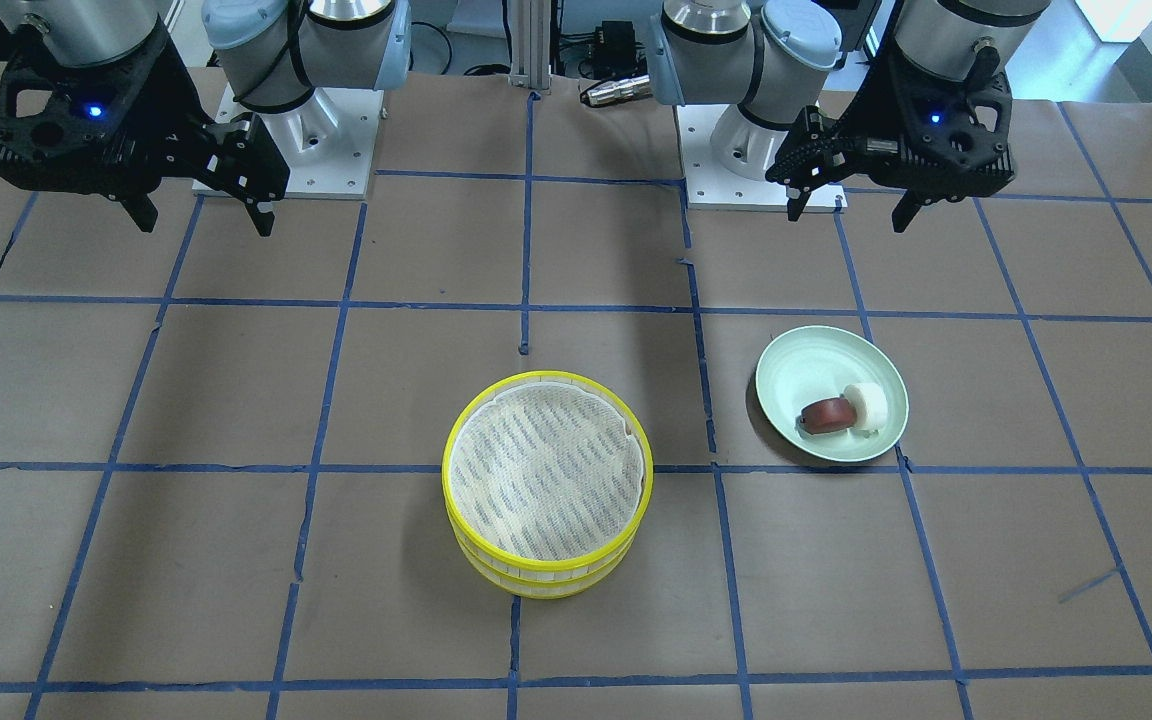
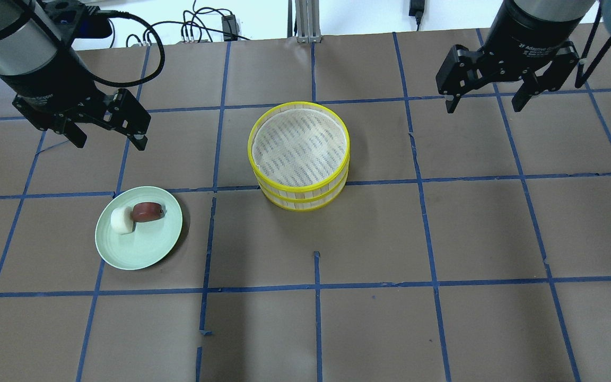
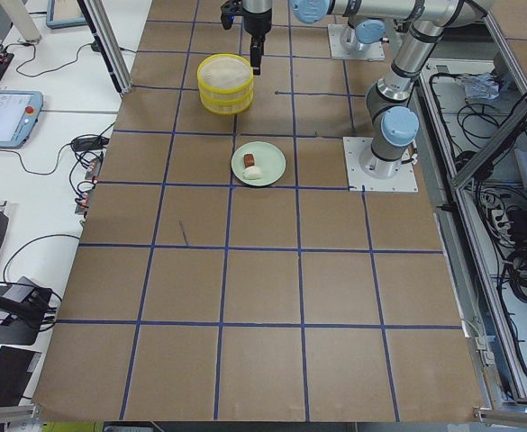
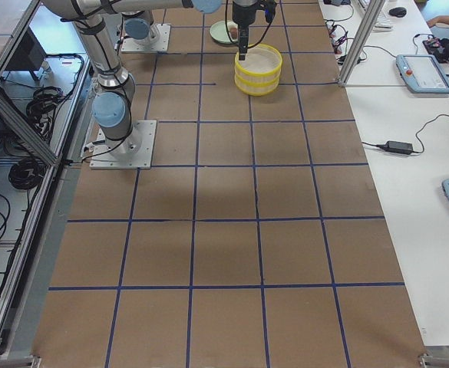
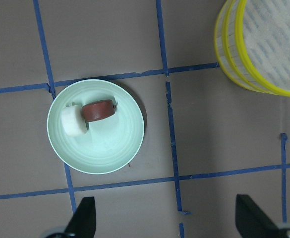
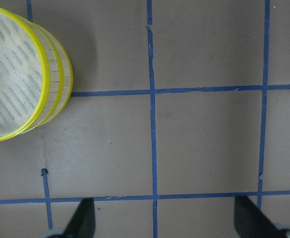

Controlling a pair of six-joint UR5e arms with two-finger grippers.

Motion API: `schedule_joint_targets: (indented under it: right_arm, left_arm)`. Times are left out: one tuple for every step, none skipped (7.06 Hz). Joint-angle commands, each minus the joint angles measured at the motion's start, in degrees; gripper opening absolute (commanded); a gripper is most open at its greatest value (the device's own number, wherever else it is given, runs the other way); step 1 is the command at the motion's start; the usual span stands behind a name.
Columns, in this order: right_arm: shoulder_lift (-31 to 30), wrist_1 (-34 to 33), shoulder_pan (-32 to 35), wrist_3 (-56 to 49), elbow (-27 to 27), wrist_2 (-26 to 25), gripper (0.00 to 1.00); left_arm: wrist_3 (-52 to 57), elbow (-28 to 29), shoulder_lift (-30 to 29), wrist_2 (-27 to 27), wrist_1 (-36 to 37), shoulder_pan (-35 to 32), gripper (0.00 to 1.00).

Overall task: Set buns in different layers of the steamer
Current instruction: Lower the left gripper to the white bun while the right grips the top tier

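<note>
Left gripper (image 2: 109,139) held above the table (image 2: 443,239) with fingers spread apart, right gripper (image 2: 485,106) likewise held spread, white bun (image 2: 122,220) and reddish-brown bun (image 2: 147,211) laid touching on the green plate (image 2: 146,255) near the left gripper, two steamer layers (image 2: 300,187) stacked at mid-table, well apart from the plate.

**A:** What's on the pale green plate (image 5: 107,151)?

**B:** Both buns. The white bun (image 5: 73,121) and the reddish-brown bun (image 5: 98,110) sit side by side, touching.

**A:** And the steamer layers (image 5: 232,59)?

**B:** Stacked, one yellow rim above the other, with a whitish mesh liner (image 5: 278,39) in the top one. They stand well apart from the plate, with a blue tape line (image 5: 170,124) running between them.

**A:** Where is the left gripper (image 5: 164,213)?

**B:** Above the brown desk (image 5: 224,129). Its dark fingertips (image 5: 84,218) are spread wide and grip nothing.

**A:** Which desk edge is nearest?

**B:** I can't tell from here.
</note>
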Motion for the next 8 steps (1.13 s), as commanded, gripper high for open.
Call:
schedule_joint_targets:
  right_arm:
    - [-0.1, -0.8, 0.1, -0.1, -0.1, 0.3, 1.0]
    - [0.0, -2.0, 0.2, -0.2, 0.0, 0.3, 1.0]
    - [2.5, -5.0, 0.4, -0.4, -0.6, 0.3, 1.0]
    - [5.6, -6.7, 3.1, 0.4, -1.0, 0.2, 1.0]
    - [9.5, -14.1, 6.9, 1.7, -0.6, 0.1, 1.0]
    - [14.2, -18.0, 9.4, 7.3, -0.4, 0.2, 1.0]
    - [17.5, -21.6, 10.6, 8.5, -0.2, 0.2, 1.0]
    - [19.8, -25.7, 13.0, 12.0, 0.2, 0.3, 1.0]
  left_arm:
    - [-0.1, -0.1, 0.0, 0.0, 0.0, 0.0, 1.0]
    - [0.0, -0.1, 0.0, 0.0, 0.0, -0.1, 1.0]
    - [-0.1, -0.4, 0.0, 0.3, -0.4, 0.1, 1.0]
    - [0.2, -1.1, 0.0, 2.2, 0.0, 2.4, 1.0]
    - [2.3, -1.4, 0.0, 4.5, 0.0, 4.6, 1.0]
    - [5.4, -1.9, -0.3, 4.7, -0.4, 6.0, 1.0]
    - [4.8, -4.9, -2.7, 4.3, 0.0, 6.3, 1.0]
    - [5.2, -8.2, -5.1, 4.5, 4.4, 6.6, 1.0]
